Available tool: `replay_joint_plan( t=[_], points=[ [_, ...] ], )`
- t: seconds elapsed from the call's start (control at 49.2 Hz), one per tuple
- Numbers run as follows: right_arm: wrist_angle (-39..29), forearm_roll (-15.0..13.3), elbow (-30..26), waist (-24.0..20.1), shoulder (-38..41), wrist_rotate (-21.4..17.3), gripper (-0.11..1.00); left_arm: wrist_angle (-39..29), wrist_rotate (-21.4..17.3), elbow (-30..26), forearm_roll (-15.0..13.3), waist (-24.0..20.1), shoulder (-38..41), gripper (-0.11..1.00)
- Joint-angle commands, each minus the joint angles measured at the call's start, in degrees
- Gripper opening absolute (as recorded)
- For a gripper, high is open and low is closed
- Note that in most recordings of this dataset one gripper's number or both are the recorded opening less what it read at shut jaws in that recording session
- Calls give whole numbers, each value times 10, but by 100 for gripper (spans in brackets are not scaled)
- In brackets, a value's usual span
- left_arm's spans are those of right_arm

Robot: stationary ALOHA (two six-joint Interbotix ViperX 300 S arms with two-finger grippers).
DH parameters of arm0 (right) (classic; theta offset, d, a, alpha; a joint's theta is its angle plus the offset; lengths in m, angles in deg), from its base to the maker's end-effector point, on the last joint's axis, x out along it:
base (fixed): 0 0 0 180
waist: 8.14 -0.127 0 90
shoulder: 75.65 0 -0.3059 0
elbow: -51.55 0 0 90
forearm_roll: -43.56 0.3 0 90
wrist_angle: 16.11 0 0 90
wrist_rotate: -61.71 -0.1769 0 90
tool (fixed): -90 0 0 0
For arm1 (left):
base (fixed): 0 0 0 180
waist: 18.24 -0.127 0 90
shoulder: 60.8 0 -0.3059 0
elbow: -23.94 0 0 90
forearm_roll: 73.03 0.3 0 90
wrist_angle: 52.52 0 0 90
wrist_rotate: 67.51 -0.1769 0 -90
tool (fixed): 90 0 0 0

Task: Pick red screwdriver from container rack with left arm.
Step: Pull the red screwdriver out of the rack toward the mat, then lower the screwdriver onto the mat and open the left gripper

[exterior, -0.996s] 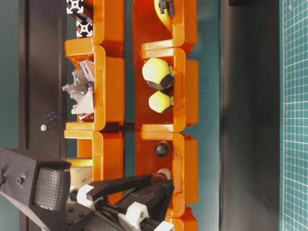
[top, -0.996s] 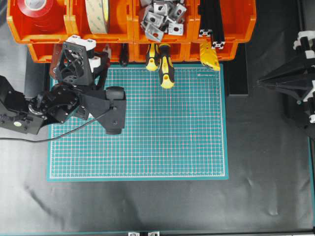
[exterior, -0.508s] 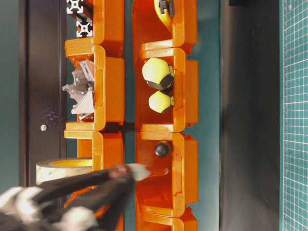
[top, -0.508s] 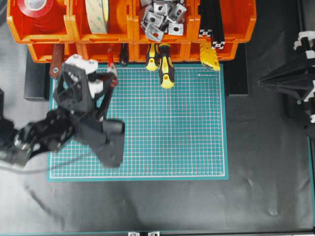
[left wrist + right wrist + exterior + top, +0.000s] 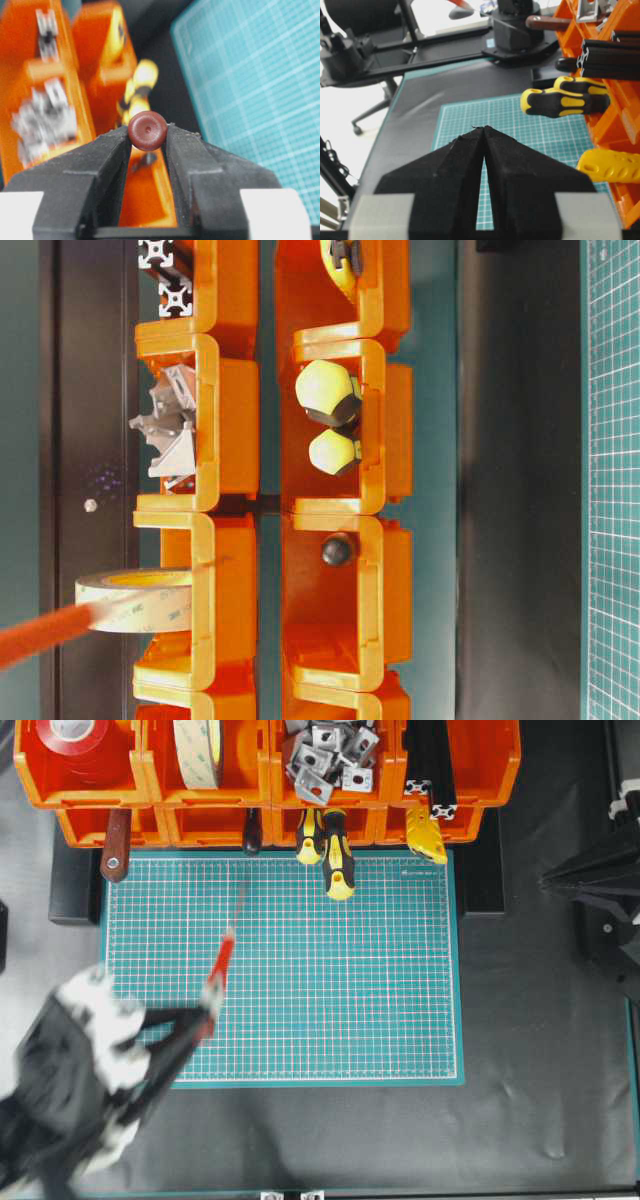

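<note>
Red screwdriver (image 5: 219,972) is hanging over the green cutting mat (image 5: 380,1010), clear of the container rack (image 5: 260,780), with its thin dark shaft pointing back toward the bins. It is looking light and stiff: slim hard plastic handle, long narrow metal shaft. Judgement: the smooth round handle is likely slippery and could roll or pivot between flat pads, so the handle, not the shaft, is the place to hold, with the pads well down its length.

Left gripper (image 5: 148,137) is pinching the handle. In the wrist view the rounded red butt end (image 5: 147,130) is sitting squeezed between the two black fingers (image 5: 107,155), touching both, with the jaws narrowed to just the handle's width. The grip is looking close to the handle's end, which is leaving most of the tool cantilevered forward; some droop risk, in my judgement. The overhead view is blurring this arm heavily.

Right gripper (image 5: 484,131) is resting at the right side, fingers pressed together, holding nothing.
</note>
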Motion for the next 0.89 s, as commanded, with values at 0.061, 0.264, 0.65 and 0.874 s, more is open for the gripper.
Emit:
replay_joint_plan(
  t=[0.061, 0.264, 0.65, 0.874],
  points=[
    [29, 2, -27, 1, -2, -34, 0, 32, -5, -42, 3, 11, 33, 24],
    [99, 2, -33, -3, -11, -90, 0, 48, -12, -3, 3, 2, 63, 24],
    [134, 2, -32, -3, -1, -97, 0, 226, -13, 87, 3, -71, 90, 24],
    [103, 2, -31, -2, 1, -97, 0, 312, -4, 153, 3, -127, 101, 24]
  ],
)
